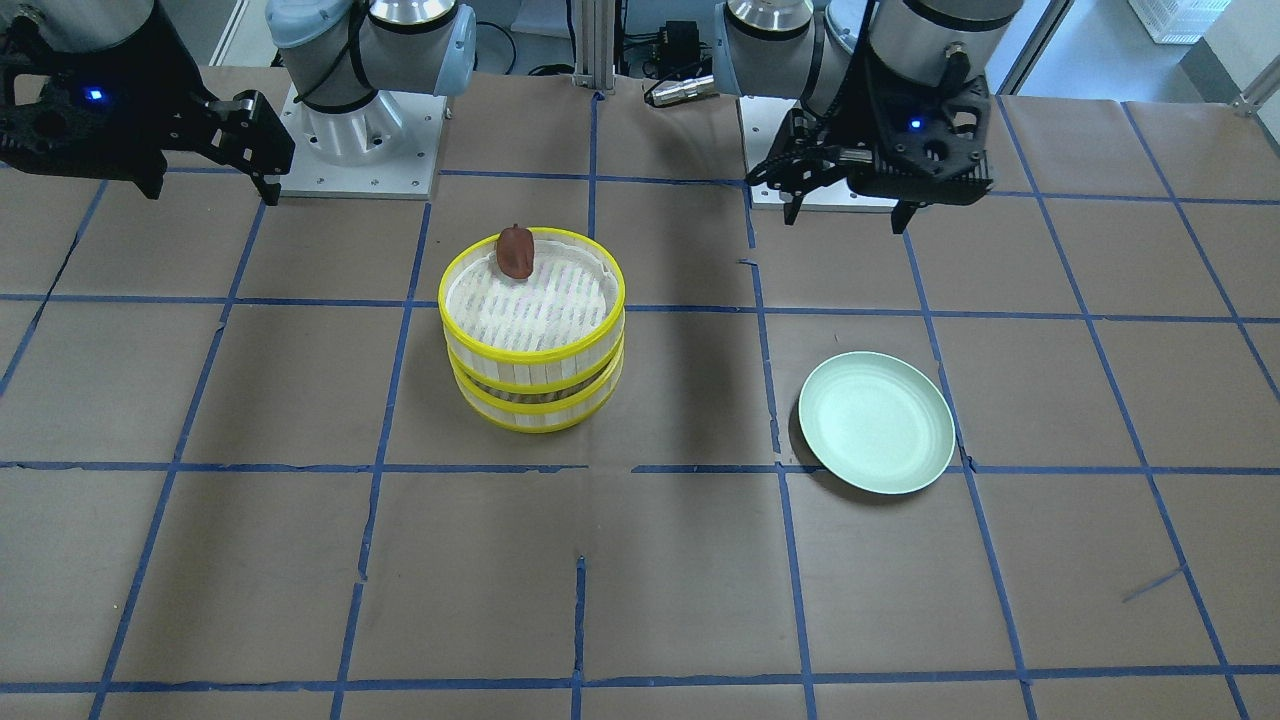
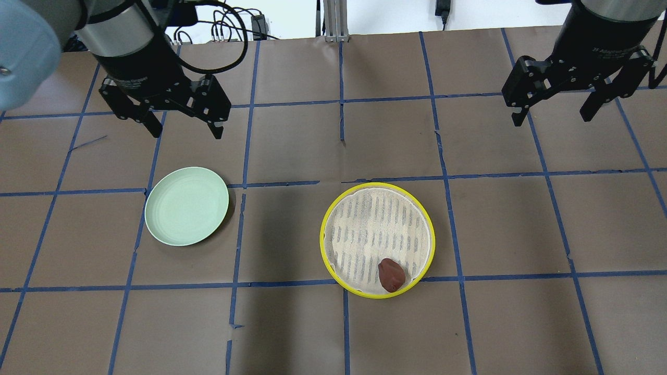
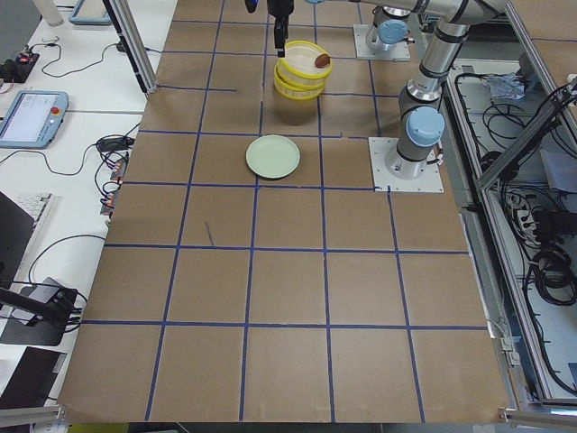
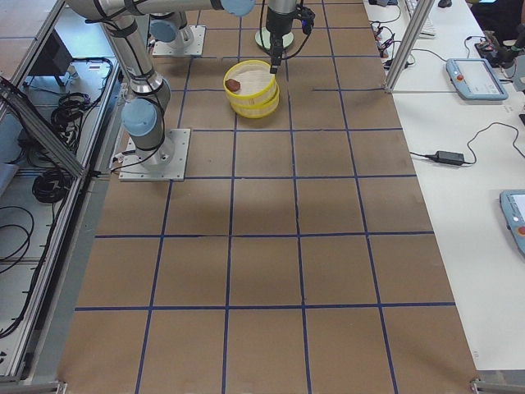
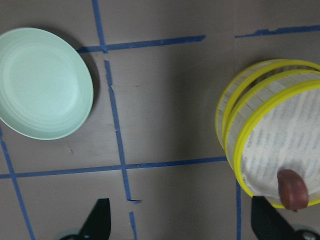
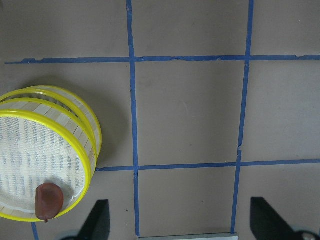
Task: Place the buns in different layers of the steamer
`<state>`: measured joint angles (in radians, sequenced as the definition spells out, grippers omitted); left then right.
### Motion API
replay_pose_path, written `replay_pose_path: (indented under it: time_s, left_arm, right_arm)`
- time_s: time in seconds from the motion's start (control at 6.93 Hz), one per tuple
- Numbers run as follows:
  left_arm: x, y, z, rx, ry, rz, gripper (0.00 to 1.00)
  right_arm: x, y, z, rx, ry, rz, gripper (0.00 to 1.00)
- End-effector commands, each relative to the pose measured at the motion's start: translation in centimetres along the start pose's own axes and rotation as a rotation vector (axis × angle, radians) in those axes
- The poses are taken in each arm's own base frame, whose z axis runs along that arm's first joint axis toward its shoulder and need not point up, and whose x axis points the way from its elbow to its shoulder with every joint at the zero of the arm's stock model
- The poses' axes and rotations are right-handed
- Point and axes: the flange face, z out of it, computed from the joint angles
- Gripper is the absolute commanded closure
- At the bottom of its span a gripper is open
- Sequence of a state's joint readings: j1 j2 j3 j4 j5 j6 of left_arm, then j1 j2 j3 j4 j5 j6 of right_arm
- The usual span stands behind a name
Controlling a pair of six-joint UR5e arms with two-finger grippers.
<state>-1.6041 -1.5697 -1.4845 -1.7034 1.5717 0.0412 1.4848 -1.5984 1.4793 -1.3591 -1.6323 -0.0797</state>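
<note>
Two yellow-rimmed steamer layers stand stacked, the top layer [image 2: 333, 250] on the bottom layer [image 1: 535, 410], right of the table's middle in the overhead view. The reddish-brown bun [image 2: 391, 274] lies on the top layer's white floor near the rim on the robot's side; it also shows in the front view [image 1: 514, 253] and both wrist views [image 5: 293, 188] [image 6: 48, 200]. The white bun is hidden. My left gripper [image 2: 182, 130] is open and empty, raised between the green plate and the stack. My right gripper [image 2: 552, 113] is open and empty, raised far right of the stack.
A pale green plate [image 2: 186, 205] lies empty on the table left of the steamer stack. The table is brown with blue tape grid lines. Both arm bases [image 1: 360, 140] stand at the robot's edge.
</note>
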Motion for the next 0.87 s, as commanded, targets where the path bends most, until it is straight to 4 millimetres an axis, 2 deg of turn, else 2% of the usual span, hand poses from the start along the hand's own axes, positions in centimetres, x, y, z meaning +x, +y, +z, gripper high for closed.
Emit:
replay_pose_path:
  time_s: [0.0, 0.72]
  left_arm:
    - [-1.79, -0.25, 0.04, 0.019, 0.0, -0.012, 0.02]
    - [-1.68, -0.42, 0.26, 0.027, 0.004, -0.013, 0.01]
  right_arm:
    - [-0.02, 0.0, -0.03, 0.001, -0.002, 0.0, 0.0]
    - [-0.05, 0.06, -0.02, 0.001, -0.005, 0.001, 0.0]
